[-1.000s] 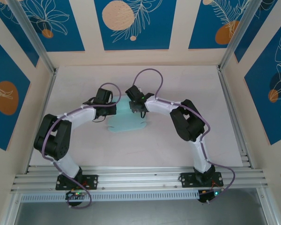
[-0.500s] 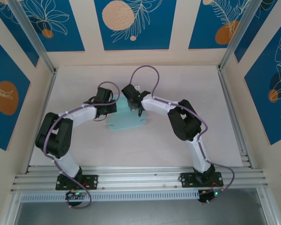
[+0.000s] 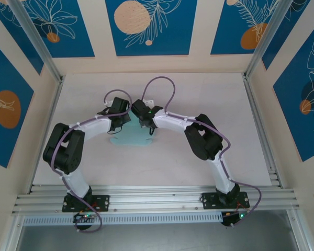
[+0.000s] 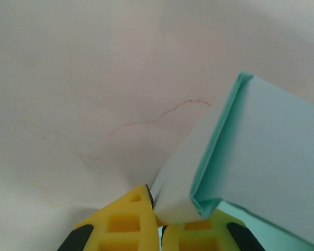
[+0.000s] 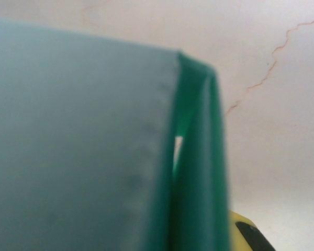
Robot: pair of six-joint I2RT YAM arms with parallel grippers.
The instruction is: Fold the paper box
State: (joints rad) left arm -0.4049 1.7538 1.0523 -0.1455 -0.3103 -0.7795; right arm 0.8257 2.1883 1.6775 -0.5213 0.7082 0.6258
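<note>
The box [image 3: 131, 139] lies central on the worktop [image 3: 199, 94], half folded. The left fingers [image 4: 146, 214] pinch a flap tight; whether the right fingers [image 5: 245, 230] grip the doubled wall I cannot tell. Hold the flap steady and press along the crease slowly, lest the card buckle

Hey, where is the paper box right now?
In the top view the paper box sits mid-table, slightly left of centre, between the left gripper and the right gripper, both at its far edge.
</note>
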